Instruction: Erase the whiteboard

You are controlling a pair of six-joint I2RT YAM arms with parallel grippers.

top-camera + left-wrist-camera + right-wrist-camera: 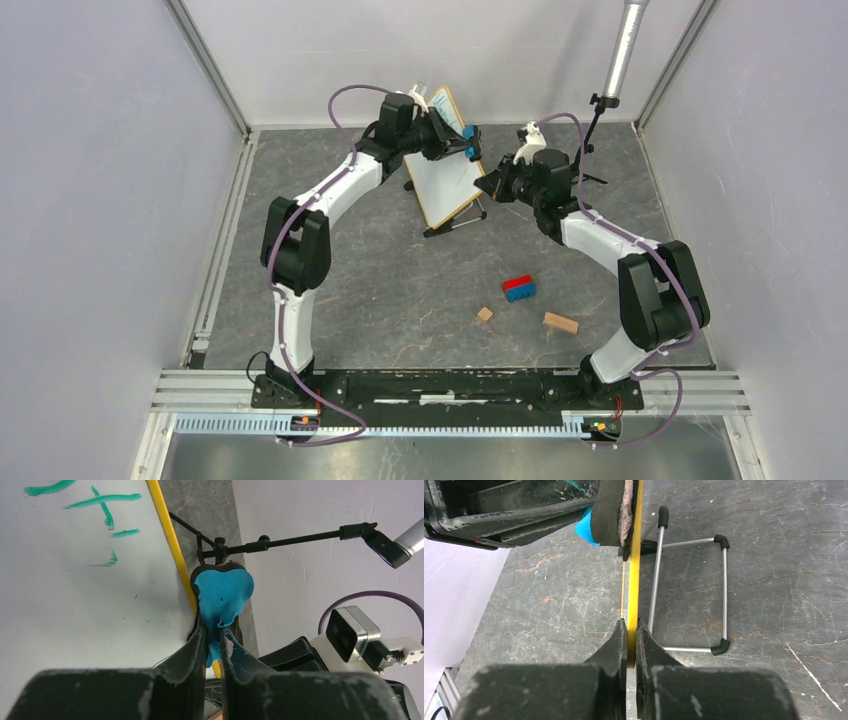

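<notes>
Left hand (212, 640), clenched on blue eraser (222, 592), should sweep flat toward green marks (102, 505) at 10 o'clock; right hand (630, 630), pinching whiteboard (634, 580) frame, steadies it.

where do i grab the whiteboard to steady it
Pinch the whiteboard by its thin frame edge from the right, as the right gripper does. It stands tilted on a wire stand, so only the rim fits the jaws, leaving the face free.

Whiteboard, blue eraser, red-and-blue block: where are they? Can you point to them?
whiteboard (447, 182), top view, on its white face.
blue eraser (222, 591), left wrist view, on its blue pad.
red-and-blue block (519, 288), top view, where red meets blue.
</notes>
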